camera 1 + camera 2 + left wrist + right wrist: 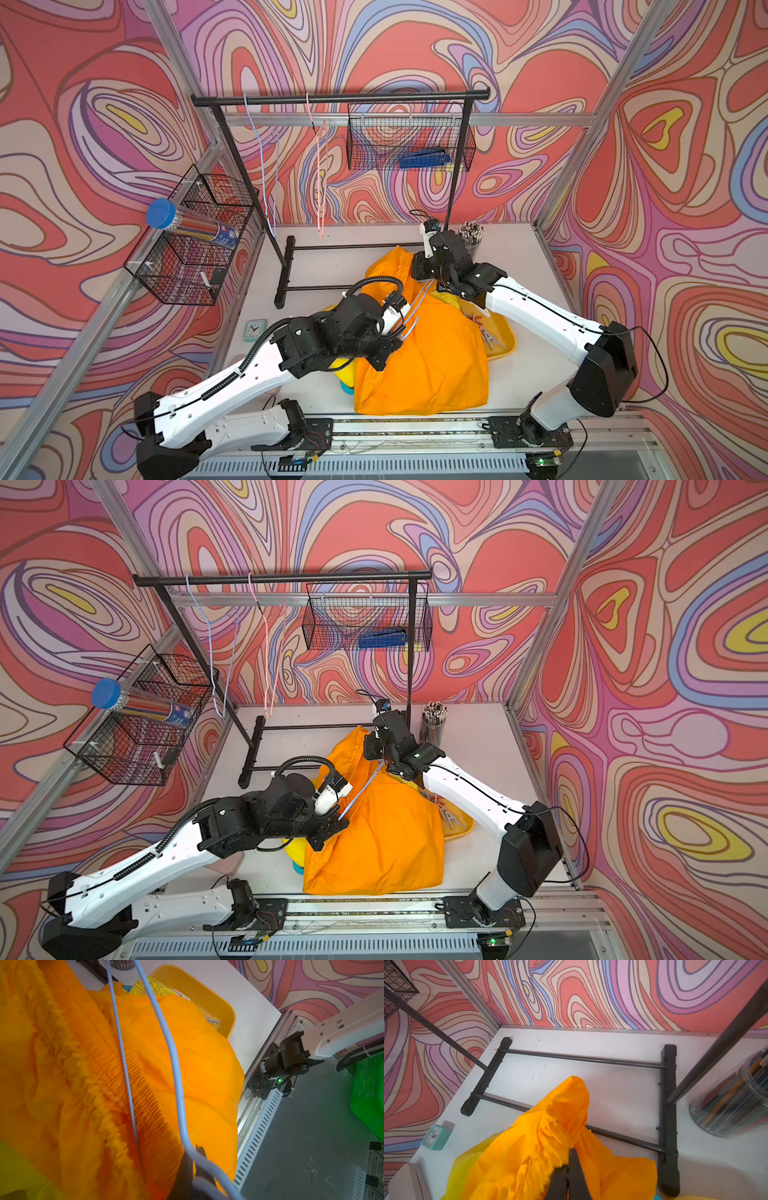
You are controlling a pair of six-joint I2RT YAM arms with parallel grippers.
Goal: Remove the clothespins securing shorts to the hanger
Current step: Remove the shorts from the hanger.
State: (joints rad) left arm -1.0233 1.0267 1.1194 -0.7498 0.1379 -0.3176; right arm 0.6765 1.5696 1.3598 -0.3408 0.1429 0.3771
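Observation:
The orange shorts point(432, 357) lie bunched over the middle of the table, and both top views show them. A pale blue wire hanger point(176, 1076) runs along their gathered waistband. My left gripper point(198, 1153) is shut on the hanger's wire at the near end. My right gripper point(571, 1153) is shut on a lifted fold of the orange shorts at the far end. A yellow ruffled waistband point(153, 986) peeks out from under the orange fabric. Several loose clothespins point(492, 336) lie in the yellow tray point(509, 332), half covered by the shorts.
A black garment rack point(340, 99) stands at the back with a blue hanger point(259, 166), a pink hanger point(320, 174) and a wire basket point(411, 141). Another wire basket point(187, 249) hangs on the left. A pencil cup point(471, 235) and a teal clock point(254, 330) stand on the table.

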